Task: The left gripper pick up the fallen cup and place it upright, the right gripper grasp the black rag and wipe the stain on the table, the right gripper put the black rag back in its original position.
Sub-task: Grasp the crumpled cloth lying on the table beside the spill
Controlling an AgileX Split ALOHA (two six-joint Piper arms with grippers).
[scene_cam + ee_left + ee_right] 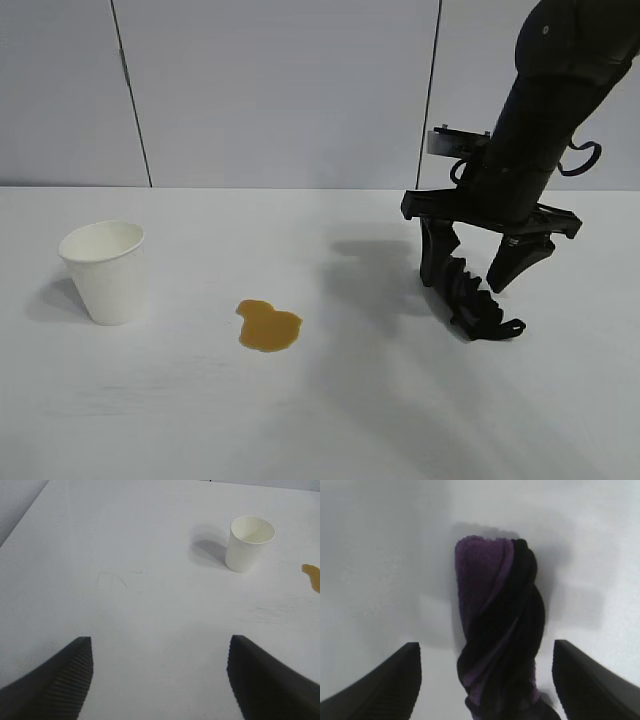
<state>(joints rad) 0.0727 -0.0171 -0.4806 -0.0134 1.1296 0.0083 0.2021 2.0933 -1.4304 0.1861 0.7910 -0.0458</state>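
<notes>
The plain white tapered paper cup (103, 271) with a rolled rim is standing upright, mouth up, at the left of the large flat matte white table (320, 420), and is casting a soft shadow to its left. The small amber-brown irregular liquid stain (268, 326) is lying on the tabletop right of the cup and slightly nearer the camera, apart from it.

The black right gripper (468, 262), two tapered fingers on a thick black jointed arm, is pointing steeply down at the right of the table. Its fingers are standing spread, one to each side of the small wrinkled black rag with dark purple folds (497, 635), which is lying on the table between them. In the right wrist view a gap is showing between each fingertip and the cloth, so no pinch is visible.

The black left gripper (160, 680) is showing only in its own wrist view, hanging above bare table with its ridged fingers (60, 680) spread wide and holding nothing, the cup well beyond them.
</notes>
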